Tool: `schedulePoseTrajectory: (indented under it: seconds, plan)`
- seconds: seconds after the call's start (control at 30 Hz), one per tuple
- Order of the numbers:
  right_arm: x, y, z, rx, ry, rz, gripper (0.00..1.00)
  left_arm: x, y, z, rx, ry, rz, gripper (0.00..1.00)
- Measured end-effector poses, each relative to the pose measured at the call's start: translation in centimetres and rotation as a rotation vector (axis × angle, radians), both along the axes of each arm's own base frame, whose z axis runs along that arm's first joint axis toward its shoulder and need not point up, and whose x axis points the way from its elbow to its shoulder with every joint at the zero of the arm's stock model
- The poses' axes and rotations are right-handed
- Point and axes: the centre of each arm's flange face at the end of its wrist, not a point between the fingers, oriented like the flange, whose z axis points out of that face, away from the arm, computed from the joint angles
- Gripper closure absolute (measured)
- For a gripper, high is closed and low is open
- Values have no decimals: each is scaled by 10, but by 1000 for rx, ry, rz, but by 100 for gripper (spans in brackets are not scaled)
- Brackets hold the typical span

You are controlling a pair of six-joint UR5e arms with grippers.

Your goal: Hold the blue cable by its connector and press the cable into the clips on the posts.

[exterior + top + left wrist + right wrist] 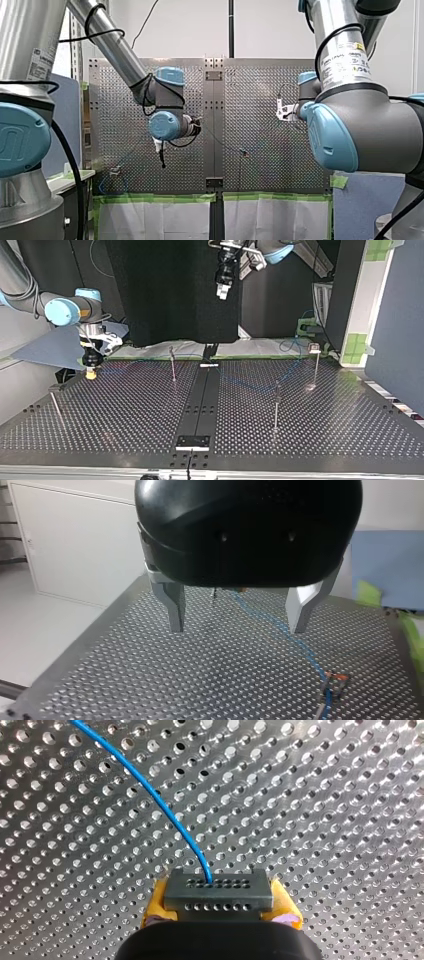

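Observation:
In the right wrist view my right gripper (220,914) is shut with its yellow pads (156,906) on a grey connector (218,892). The blue cable (150,790) leaves the connector and curves away over the perforated plate. At the top view's left the same gripper (91,372) hangs low over the table's far edge. My left gripper (239,622) stands open with nothing between its metal fingers (174,605), high above the table (222,290). Below it the blue cable (280,627) runs to a post with a clip (334,680).
Thin posts stand on the table: one left of the middle (172,364), one right of it (276,405), one at the far right (315,362) and one at the near left (55,405). Green tape (150,198) edges the plate.

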Motion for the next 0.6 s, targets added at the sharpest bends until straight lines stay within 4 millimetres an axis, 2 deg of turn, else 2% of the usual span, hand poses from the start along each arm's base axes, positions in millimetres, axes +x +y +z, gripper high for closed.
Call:
schedulePoseTrajectory:
  seconds: [0.17, 0.6]
  plan:
    - [0, 0, 1, -2, -1, 1, 100, 1, -1, -9, 12, 11, 0, 1]
    - [0, 0, 2, -2, -1, 1, 100, 1, -1, -10, 13, 13, 0, 1]
